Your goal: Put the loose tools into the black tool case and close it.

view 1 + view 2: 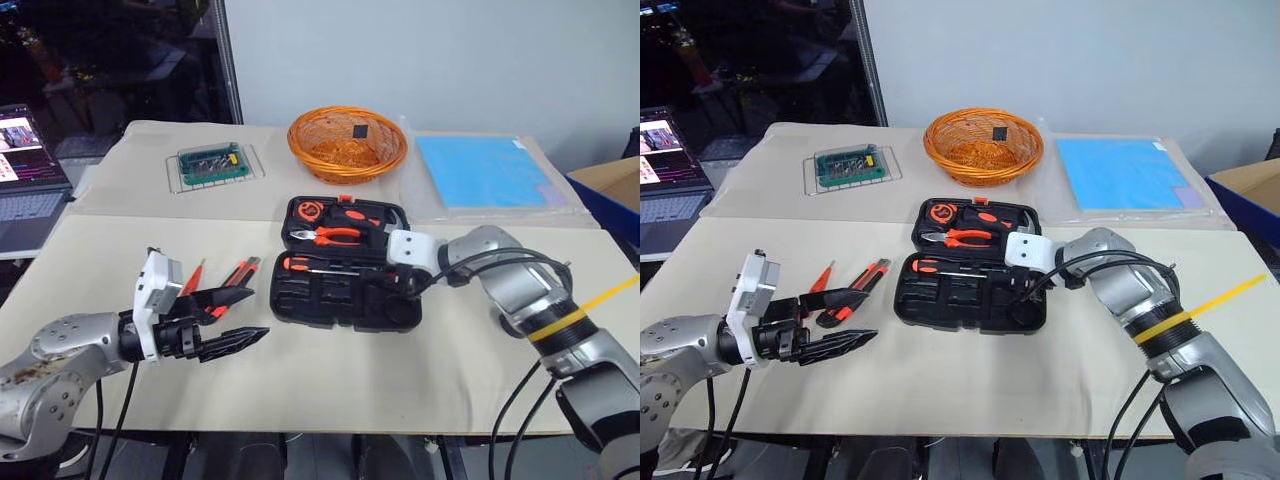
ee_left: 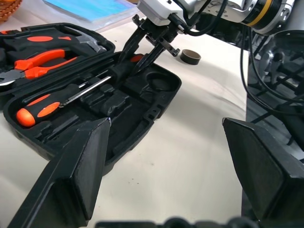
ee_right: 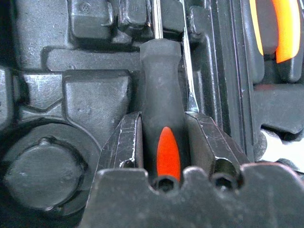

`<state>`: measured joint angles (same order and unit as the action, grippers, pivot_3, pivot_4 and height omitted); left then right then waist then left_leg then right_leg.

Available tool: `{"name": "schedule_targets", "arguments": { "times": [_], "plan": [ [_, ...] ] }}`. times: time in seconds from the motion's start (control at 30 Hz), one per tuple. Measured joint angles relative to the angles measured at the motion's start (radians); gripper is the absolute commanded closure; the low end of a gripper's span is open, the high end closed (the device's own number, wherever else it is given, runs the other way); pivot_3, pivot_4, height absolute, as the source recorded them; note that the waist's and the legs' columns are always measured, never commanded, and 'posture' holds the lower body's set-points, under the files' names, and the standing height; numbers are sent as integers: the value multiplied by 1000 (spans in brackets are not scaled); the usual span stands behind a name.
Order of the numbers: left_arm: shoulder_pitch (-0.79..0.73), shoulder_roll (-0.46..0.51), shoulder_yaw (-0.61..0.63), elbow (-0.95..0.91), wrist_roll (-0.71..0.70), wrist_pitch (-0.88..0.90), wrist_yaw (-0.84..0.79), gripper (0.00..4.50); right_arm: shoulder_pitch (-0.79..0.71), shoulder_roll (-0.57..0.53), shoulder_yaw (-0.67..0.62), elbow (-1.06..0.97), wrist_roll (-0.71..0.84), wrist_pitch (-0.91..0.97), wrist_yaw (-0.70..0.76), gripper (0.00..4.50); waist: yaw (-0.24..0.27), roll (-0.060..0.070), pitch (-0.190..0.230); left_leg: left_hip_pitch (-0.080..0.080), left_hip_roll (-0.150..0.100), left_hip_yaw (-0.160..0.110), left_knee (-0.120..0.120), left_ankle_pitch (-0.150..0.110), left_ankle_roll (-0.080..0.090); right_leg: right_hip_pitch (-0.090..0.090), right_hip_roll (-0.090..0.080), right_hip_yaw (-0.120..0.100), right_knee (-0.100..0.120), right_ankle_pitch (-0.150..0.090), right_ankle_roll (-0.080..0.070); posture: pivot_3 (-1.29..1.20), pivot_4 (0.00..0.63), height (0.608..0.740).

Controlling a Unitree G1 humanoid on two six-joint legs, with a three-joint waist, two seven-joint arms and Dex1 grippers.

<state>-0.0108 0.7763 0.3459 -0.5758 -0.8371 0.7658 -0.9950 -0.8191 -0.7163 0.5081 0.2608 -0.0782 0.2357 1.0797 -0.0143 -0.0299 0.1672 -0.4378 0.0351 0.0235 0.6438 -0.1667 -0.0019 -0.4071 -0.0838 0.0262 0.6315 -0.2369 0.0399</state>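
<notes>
The black tool case [image 1: 345,265] lies open in the middle of the table [image 1: 330,370], its lid half already fitted with pliers [image 1: 335,235]. One screwdriver [image 2: 52,102] is seated in the near tray. A second screwdriver [image 3: 161,118] is clamped by its handle between the fingers of the right gripper [image 3: 162,147], which is pressed down over a slot at the right end of the tray. The left gripper [image 1: 215,325] is held off to the left of the case with its fingers spread wide and nothing between them.

Still outside the case are a slim red tester [image 1: 821,277] and a utility knife [image 1: 862,283] on the left, both partly hidden behind the left gripper, and a small tape roll [image 2: 190,56] beyond the case on the right.

The likeliest fault from here is a poor seating: if the handle is released before it is pushed fully into its recess, the shaft may ride up on the neighbouring screwdriver, and the lid would then be kept from shutting. The light case may also be dragged or tipped if the fingers are withdrawn at an angle. The tester and knife could be knocked aside by the left gripper just beside them.
</notes>
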Motion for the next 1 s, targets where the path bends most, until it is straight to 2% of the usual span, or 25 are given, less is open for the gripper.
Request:
{"name": "schedule_targets", "arguments": {
  "times": [0.13,0.2,0.33,0.5,0.6,0.67,0.77,0.83,1.0],
  "plan": [
    [-8,2,-4,2,-7,-1,7,468,-18,12,-3,49,-28,-40,46,3497,2,0,0,1,0,0,0,0,0,1,0,0,0,0,0,0,150,740],
    [-19,5,-10,2,-7,-3,10,468,-22,18,-9,59,-30,-46,67,2497,3,0,0,1,0,0,0,0,0,1,0,0,0,0,0,0,150,740],
    [-31,5,-23,4,-7,-4,15,468,-20,14,-33,48,-25,-56,130,1270,2,0,0,1,0,0,0,0,0,1,0,0,0,0,0,0,150,740],
    [-44,7,-38,19,-6,-9,17,468,34,13,-133,-11,45,-53,144,1270,2,0,0,1,0,0,-1,0,0,1,0,0,0,0,0,0,150,740],
    [-56,7,-48,27,-6,-23,21,468,77,25,-233,-107,180,9,173,1989,2,0,0,1,1,0,-1,0,0,1,1,0,0,0,0,0,150,740],
    [-60,7,-55,30,-5,-28,22,468,119,40,-304,-176,263,75,160,2708,2,0,0,1,1,0,-1,0,0,1,1,0,0,0,0,0,150,740],
    [-61,8,-60,38,4,-36,22,468,194,79,-366,-255,297,136,63,3686,2,0,0,1,1,0,-1,0,0,1,1,0,0,0,0,0,150,740],
    [-62,9,-64,42,11,-41,22,468,259,122,-391,-315,277,165,-60,4441,2,0,0,1,1,0,-1,0,0,1,1,1,1,0,-1,0,150,740],
    [-64,10,-71,46,15,-48,21,468,405,225,-378,-425,133,186,-355,4441,2,0,0,0,1,2,-1,0,0,-1,1,2,1,0,-1,0,150,740]
  ]
}}
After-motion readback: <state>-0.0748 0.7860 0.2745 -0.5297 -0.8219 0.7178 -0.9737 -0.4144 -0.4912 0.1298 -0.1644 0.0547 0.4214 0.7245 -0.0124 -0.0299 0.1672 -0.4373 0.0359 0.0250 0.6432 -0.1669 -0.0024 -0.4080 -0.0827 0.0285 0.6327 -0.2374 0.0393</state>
